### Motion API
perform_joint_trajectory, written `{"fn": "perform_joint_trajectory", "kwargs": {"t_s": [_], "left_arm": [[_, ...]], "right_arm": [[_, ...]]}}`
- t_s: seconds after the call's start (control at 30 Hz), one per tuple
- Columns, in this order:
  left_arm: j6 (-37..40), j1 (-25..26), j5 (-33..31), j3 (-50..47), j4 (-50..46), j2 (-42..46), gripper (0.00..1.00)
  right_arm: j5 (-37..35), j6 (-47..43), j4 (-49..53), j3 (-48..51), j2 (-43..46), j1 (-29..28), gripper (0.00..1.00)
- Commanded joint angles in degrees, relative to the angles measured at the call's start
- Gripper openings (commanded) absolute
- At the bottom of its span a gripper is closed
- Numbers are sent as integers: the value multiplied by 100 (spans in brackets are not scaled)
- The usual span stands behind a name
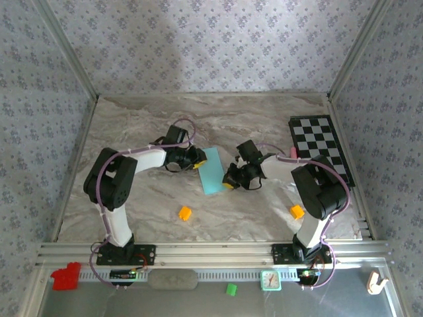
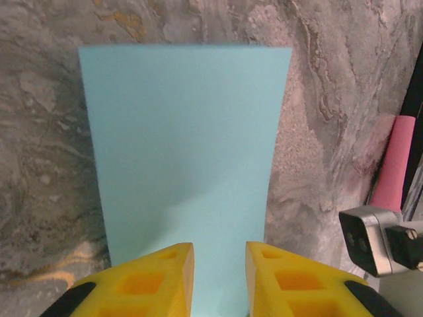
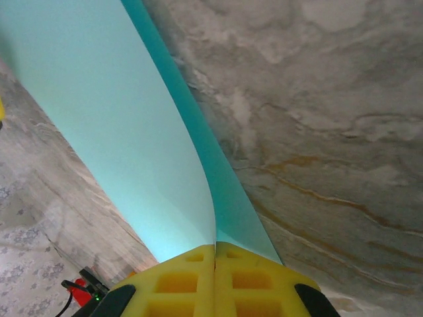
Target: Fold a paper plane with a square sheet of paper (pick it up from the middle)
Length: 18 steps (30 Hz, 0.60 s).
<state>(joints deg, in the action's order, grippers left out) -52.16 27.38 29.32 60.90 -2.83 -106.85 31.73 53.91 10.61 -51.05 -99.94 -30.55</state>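
Note:
The square sheet of paper [image 1: 213, 170] is teal-blue and folded into a long rectangle at mid-table, between the two arms. In the left wrist view the paper [image 2: 185, 145] lies flat on the marble, running away from my left gripper [image 2: 219, 254]. Its yellow fingers [image 2: 165, 271] stand a little apart over the near end, with paper showing in the gap. My left gripper [image 1: 198, 164] sits at the sheet's left edge. My right gripper [image 1: 229, 183] is at the lower right corner. There the right gripper [image 3: 215, 249] is shut on the paper [image 3: 125, 132], whose upper layer lifts from the lower one.
Two orange cubes [image 1: 184, 212] [image 1: 297, 211] lie on the marble nearer the arm bases. A black-and-white checkered board [image 1: 322, 145] lies at the right, with a pink cylinder [image 2: 393, 162] near it. Metal frame rails and patterned walls bound the table.

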Motion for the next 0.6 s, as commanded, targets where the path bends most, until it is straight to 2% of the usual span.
{"fn": "perform_joint_trajectory", "kwargs": {"t_s": [0.0, 0.33, 0.57], "left_arm": [[-5, -31, 108, 87, -6, -226, 27], [133, -31, 57, 190, -309, -519, 25], [179, -31, 37, 231, -367, -568, 23]], "right_arm": [[-99, -197, 324, -195, 142, 35, 2], [466, -381, 55, -638, -99, -71, 1], [521, -365, -50, -1109, -490, -182, 1]]}}
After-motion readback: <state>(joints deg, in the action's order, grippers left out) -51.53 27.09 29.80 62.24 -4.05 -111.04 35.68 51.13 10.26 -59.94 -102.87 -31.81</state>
